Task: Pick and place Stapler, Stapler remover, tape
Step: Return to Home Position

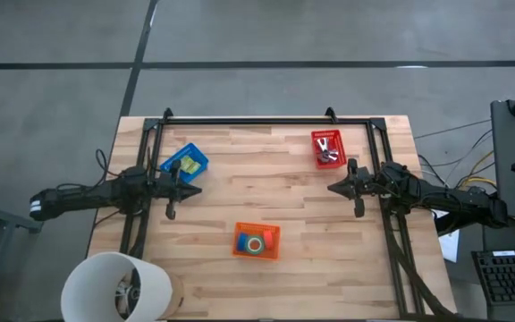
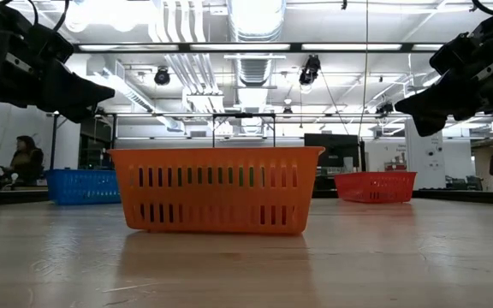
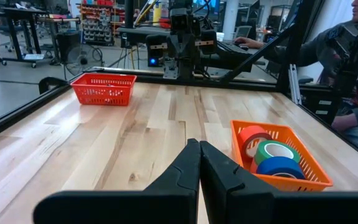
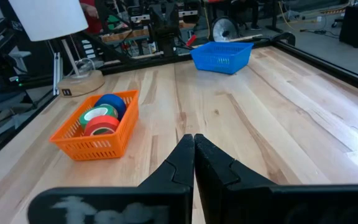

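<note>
Three tape rolls, one red (image 3: 252, 135), one green (image 3: 276, 151) and one blue (image 3: 280, 167), are inside the orange basket (image 1: 256, 241) near the table's near edge. The blue basket (image 1: 184, 164) holds a yellowish item and the red basket (image 1: 326, 148) holds silvery items; which is the stapler or the remover I cannot tell. My left gripper (image 1: 197, 190) hangs shut above the table beside the blue basket. My right gripper (image 1: 332, 189) hangs shut just near of the red basket. The two grippers point at each other.
A black frame (image 1: 266, 119) runs along the table's far edge and down both sides. A white lamp shade (image 1: 114, 286) stands at the near left corner. Bare wood (image 1: 266, 183) lies between the grippers. A person sits beyond the table in the left wrist view.
</note>
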